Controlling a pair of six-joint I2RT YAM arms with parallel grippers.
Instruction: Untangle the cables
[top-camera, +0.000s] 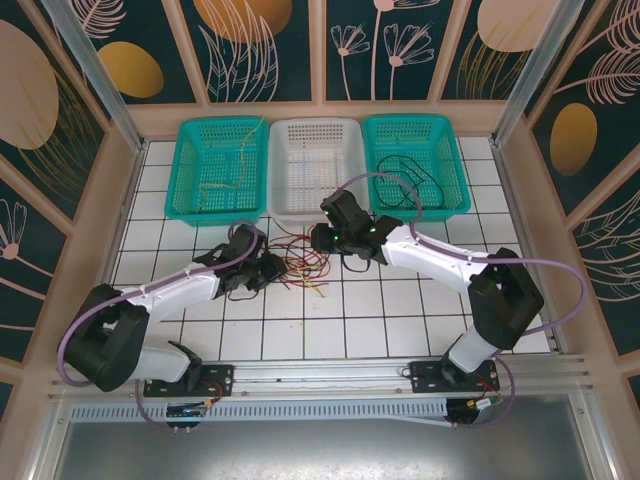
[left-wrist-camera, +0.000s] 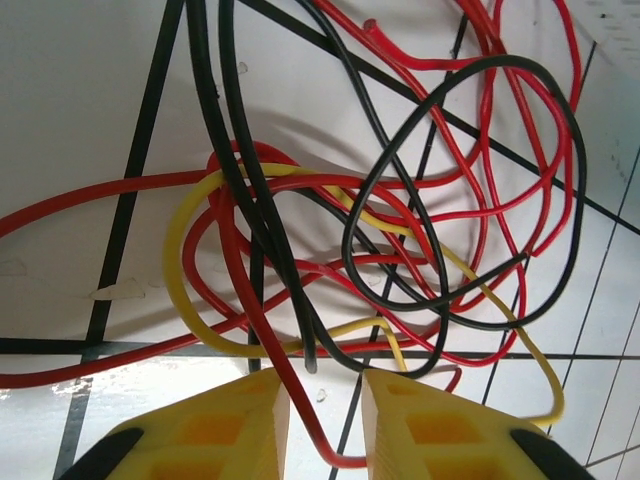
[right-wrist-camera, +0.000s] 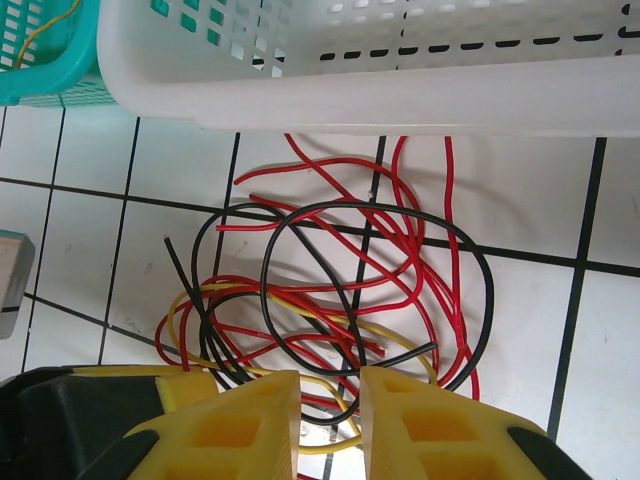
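- top view: the cables (top-camera: 305, 265) lie in a loose red, black and yellow tangle on the white tiled table (top-camera: 400, 320), just in front of the white basket (top-camera: 318, 128).
- the left gripper (top-camera: 276, 270) sits at the tangle's left edge and the right gripper (top-camera: 320, 238) at its upper right edge, so the tangle lies between them. the jaws are too small here to read.
- a yellow strand lies in the left teal basket (top-camera: 185, 170) and a black one in the right teal basket (top-camera: 462, 170).
- left wrist view: the jaws stand a narrow slot apart. a red cable (left-wrist-camera: 250, 300) runs down into the slot and bends off under the finger on the picture's right. it is thinner than the slot, and i cannot tell whether it is pinched.
- a black cable (left-wrist-camera: 205, 100) ends just ahead of the slot, and a yellow cable (left-wrist-camera: 175, 260) loops across just beyond both tips.
- right wrist view: the jaws again stand a narrow slot apart, with the tangle just beyond the tips and near the white basket's wall. black and yellow strands cross the slot's mouth; i cannot tell whether either touches the pads.
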